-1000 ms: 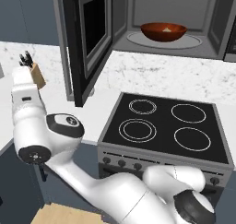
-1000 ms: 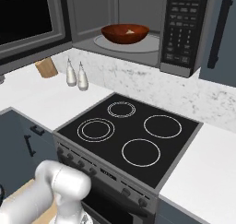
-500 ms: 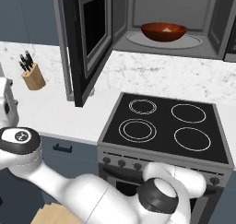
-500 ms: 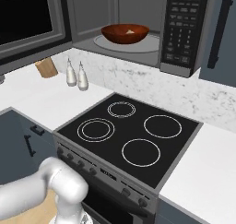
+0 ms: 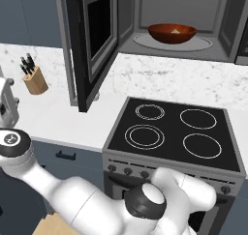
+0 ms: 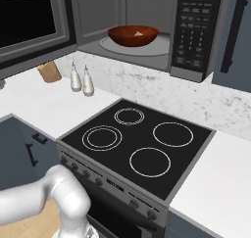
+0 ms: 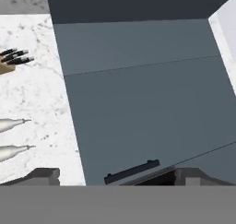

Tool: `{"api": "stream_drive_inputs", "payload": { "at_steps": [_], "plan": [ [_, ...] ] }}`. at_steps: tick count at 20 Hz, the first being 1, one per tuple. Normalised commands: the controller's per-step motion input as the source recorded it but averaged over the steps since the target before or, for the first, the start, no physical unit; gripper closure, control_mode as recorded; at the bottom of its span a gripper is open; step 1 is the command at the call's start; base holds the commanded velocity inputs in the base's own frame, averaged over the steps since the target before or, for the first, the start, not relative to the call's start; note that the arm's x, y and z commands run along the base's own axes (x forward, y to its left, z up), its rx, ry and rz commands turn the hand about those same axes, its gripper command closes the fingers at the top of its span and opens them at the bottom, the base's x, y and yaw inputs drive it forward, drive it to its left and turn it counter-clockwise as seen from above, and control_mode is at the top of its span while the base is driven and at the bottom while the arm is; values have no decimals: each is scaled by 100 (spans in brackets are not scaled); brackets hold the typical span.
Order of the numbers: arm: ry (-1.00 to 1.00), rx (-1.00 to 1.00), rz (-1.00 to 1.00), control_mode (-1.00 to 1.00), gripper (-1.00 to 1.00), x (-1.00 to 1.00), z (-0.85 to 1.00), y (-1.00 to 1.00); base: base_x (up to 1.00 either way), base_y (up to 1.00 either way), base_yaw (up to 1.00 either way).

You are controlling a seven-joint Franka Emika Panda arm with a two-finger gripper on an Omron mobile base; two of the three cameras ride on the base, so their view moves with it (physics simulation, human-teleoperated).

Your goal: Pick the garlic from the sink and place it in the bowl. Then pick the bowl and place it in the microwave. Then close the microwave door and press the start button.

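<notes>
Garlic (image 5: 177, 30) is seen as a pale fleck inside the bowl (image 5: 172, 33), which already sits on the turntable within the microwave (image 6: 147, 21), so the step in hand is judged to be closing the microwave door (image 5: 92, 40). Nearest, the gripper (image 7: 115, 177) is shown by two dark tips at the bottom of the hand view, set well apart with nothing between them, so it is taken as released; dark blue cabinet fronts (image 7: 147, 103) with a bar handle are faced by it. Beyond, the black stove (image 5: 174, 132) is set into the white surface (image 5: 58, 118), with a knife block (image 5: 35, 78) and two shakers (image 6: 81, 80) near the wall. Farther, the door is swung fully out to the left. A reach to its outer face and a sweep rightward are called for; open room over the surface is available, though the door's lower edge hangs close above it.
</notes>
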Motion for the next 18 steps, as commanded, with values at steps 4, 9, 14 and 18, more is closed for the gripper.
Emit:
{"api": "stream_drive_inputs", "payload": {
  "at_steps": [4,9,14,18],
  "plan": [
    [-2,0,-6,-100,-100,64,-1,-33,0,0,0],
    [-4,1,0,-100,-100,28,0,-43,0,0,0],
    [-5,6,0,-100,-100,0,0,-68,0,0,0],
    [0,1,0,-100,-100,46,-4,-33,0,0,0]
  ]
}}
